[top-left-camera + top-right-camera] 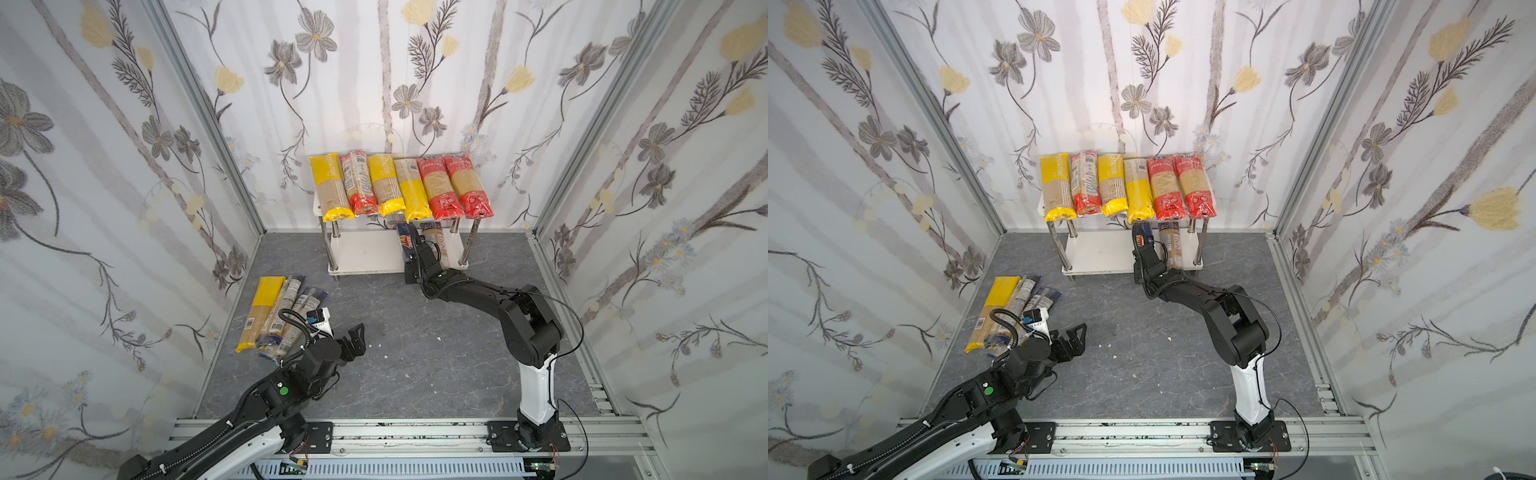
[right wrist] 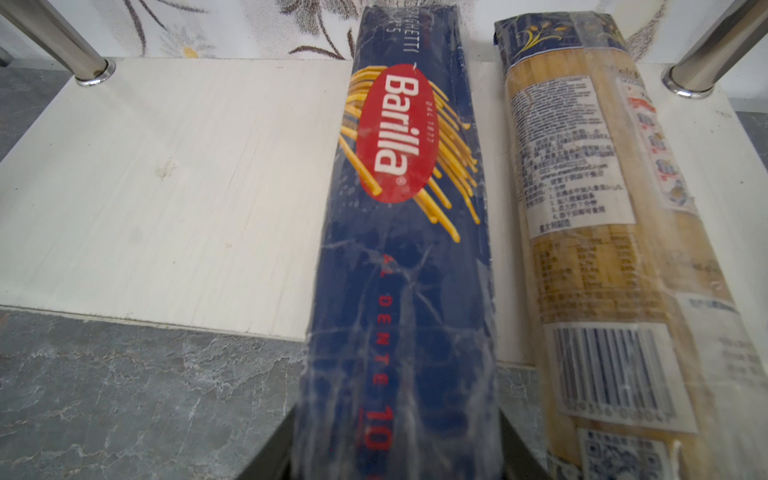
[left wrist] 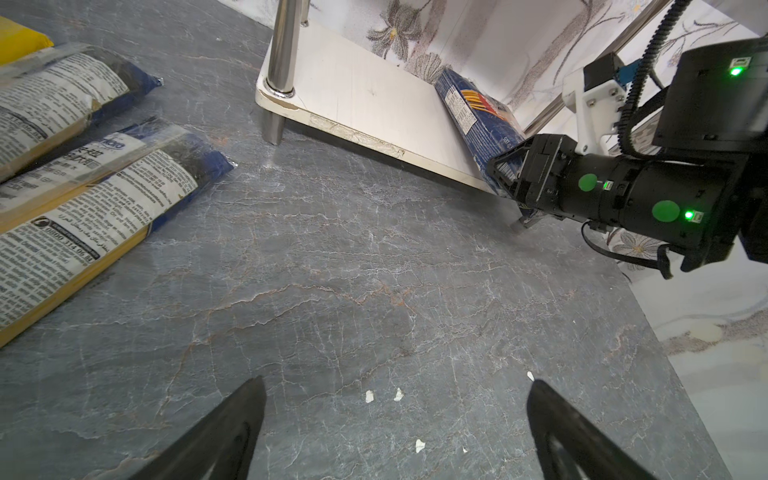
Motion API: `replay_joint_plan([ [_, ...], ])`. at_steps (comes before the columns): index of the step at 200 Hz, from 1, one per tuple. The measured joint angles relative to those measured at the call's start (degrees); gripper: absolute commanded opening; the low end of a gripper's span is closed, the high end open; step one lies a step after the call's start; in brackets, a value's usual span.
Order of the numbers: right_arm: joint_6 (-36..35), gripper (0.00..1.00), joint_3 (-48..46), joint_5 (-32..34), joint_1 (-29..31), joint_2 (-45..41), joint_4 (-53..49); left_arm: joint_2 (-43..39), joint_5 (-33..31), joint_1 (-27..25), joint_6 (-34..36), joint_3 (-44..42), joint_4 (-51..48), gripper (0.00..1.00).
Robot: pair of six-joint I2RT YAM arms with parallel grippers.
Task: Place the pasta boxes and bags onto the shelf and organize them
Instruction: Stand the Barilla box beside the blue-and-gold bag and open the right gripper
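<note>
The dark-blue Barilla box (image 2: 399,249) is seen laid lengthwise across the lower board of the shelf (image 2: 166,166), just beside a clear spaghetti bag (image 2: 602,249) at the board's right end, with its near end jutting past the shelf's chipped front edge. That end is flanked by the fingers of the right gripper (image 3: 505,183), which is extended toward the shelf's front; whether the box is clamped or merely bracketed cannot be told. The shelf's upper board is filled by a row of six bags (image 1: 386,187), yellow-ended and red-ended, set side by side. On the grey floor (image 1: 415,353) in front of the shelf, off its left end, further bags (image 1: 274,316) are seen bunched together, one yellow and the rest dark-blue-ended. The left gripper (image 3: 397,382) is held above the floor well in front of the shelf, its fingers spread wide apart.
</note>
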Motion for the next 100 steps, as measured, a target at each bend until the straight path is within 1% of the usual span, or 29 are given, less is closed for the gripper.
replay_joint_plan([
  [11, 0.0, 0.79, 0.2, 0.2, -0.2, 0.0, 0.5, -0.2, 0.3, 0.1, 0.0, 0.0, 0.0, 1.00],
  [21, 0.0, 0.88, 0.2, 0.4, -0.4, 0.0, 0.6, -0.7, 0.6, 0.1, 0.0, 0.0, -0.2, 1.00],
  [33, 0.0, 0.96, 0.3, 0.4, -0.5, 0.0, 0.5, -1.5, 0.9, 0.2, -0.1, -0.1, -0.2, 1.00],
  [46, 0.1, 0.99, -0.3, 0.1, -0.4, -0.3, 0.6, -2.5, 1.2, 0.2, -0.4, -0.7, -0.3, 1.00],
  [78, 1.3, 1.00, -5.5, -2.0, 0.3, -5.6, 0.2, -3.9, 1.9, 0.7, -2.6, -1.1, -2.4, 1.00],
  [100, 1.7, 1.00, -8.9, -2.7, 2.4, -10.5, 0.3, -5.4, 2.4, 0.8, -3.9, -1.1, -4.1, 1.00],
])
